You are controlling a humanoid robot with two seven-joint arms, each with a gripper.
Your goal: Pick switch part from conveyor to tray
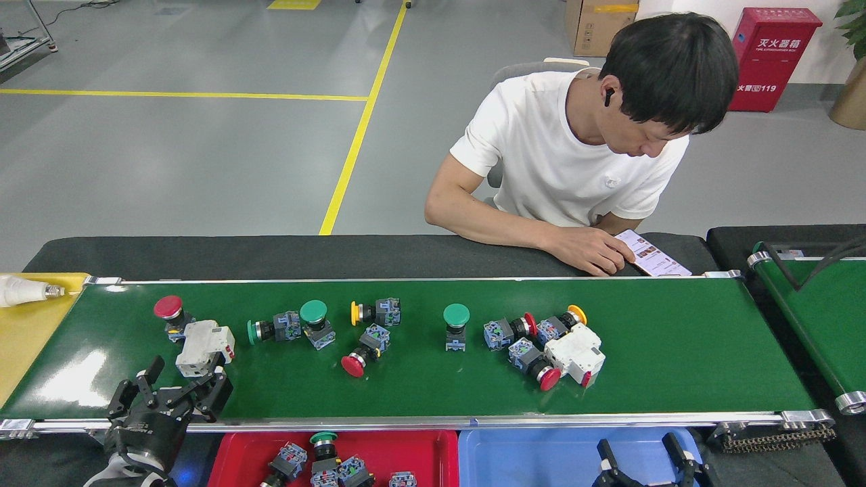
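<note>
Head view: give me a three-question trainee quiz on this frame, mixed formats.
1. True or false: the blue tray holds switch parts.
2. Which gripper is out over the conveyor? A) left B) right
3. Fill in: the left gripper hangs open right beside the white ____.

Key: 1 false, only the red tray holds parts; 2 A, the right gripper is over the blue tray; 3 circuit breaker.

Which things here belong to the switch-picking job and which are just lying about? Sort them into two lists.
Job:
conveyor
red-capped switch
green-capped switches
white breakers
red tray
left gripper
right gripper

Lying about:
light bulb
yellow tray
blue tray
person's phone
</note>
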